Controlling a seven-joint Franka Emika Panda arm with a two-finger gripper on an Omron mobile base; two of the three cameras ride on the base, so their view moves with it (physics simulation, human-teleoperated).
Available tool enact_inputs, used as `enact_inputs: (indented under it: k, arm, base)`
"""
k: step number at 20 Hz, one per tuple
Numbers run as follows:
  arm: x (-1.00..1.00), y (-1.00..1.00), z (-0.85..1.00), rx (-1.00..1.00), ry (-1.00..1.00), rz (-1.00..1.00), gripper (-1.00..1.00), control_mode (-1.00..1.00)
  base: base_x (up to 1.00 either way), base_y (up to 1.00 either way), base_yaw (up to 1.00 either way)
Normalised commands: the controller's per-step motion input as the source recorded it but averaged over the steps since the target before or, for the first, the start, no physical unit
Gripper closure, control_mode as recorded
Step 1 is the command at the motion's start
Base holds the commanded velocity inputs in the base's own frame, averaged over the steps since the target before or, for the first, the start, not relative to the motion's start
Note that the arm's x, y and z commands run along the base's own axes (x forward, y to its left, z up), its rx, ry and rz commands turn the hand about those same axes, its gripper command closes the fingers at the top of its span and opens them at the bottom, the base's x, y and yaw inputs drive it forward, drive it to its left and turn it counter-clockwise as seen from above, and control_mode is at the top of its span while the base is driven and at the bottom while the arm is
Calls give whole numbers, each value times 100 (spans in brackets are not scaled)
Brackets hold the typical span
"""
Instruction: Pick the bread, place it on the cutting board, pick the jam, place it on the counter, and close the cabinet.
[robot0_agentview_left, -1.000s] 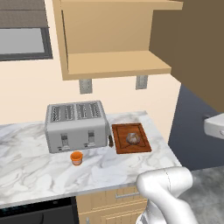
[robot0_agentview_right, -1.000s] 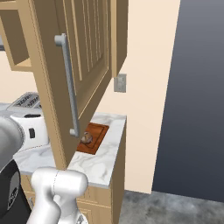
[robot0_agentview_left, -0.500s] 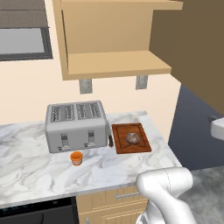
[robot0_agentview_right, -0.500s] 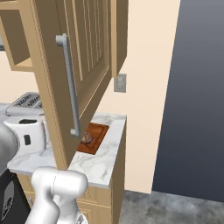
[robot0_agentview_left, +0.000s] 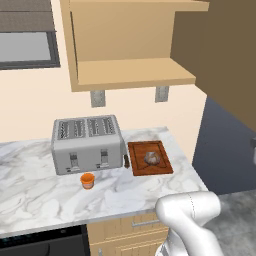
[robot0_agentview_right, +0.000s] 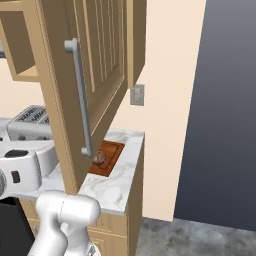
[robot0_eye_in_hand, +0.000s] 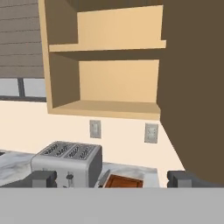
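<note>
The bread (robot0_agentview_left: 151, 158) sits on the cutting board (robot0_agentview_left: 150, 158), roughly at its middle, and the board lies flat on the marble surface (robot0_agentview_left: 40, 195) just right of the toaster (robot0_agentview_left: 88, 143). From the right base camera the loaf (robot0_agentview_right: 99, 158) shows on the board (robot0_agentview_right: 106, 157) just behind the lower end of the door handle (robot0_agentview_right: 80, 97).

The jam (robot0_agentview_left: 87, 180) stands upright on the surface in front of the toaster, close to its front face and well apart from the board.

The cabinet (robot0_agentview_left: 130, 45) hangs open above the toaster, its 1 shelf (robot0_eye_in_hand: 107, 46) and its floor bare. Its panelled door (robot0_agentview_right: 92, 75) is swung out toward the robot, with the long metal bar handle running down its outer face. 2 wall outlets (robot0_eye_in_hand: 95, 128) sit on the wall under the cabinet.

The pincer (robot0_eye_in_hand: 113, 178) is open wide, its 2 dark fingertips (robot0_eye_in_hand: 43, 178) set far apart with nothing between them. It is raised and faces the open cabinet, with the inner side of the door (robot0_eye_in_hand: 192, 87) close on its right.
</note>
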Motion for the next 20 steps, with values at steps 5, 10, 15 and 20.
enact_inputs:
  k: [5, 10, 15, 20]
  arm:
    - [-27, -54, 0, 1, -5, -2, -100, -100]
    - [-31, -72, 0, 2, -3, 0, -100, -100]
    - [-53, -74, 0, 2, -3, 0, -100, -100]
    - [-69, -71, 0, 2, -3, 0, -100, -100]
  base:
    - [0, 0, 0]
    - [0, 0, 0]
    - [0, 0, 0]
    - [0, 0, 0]
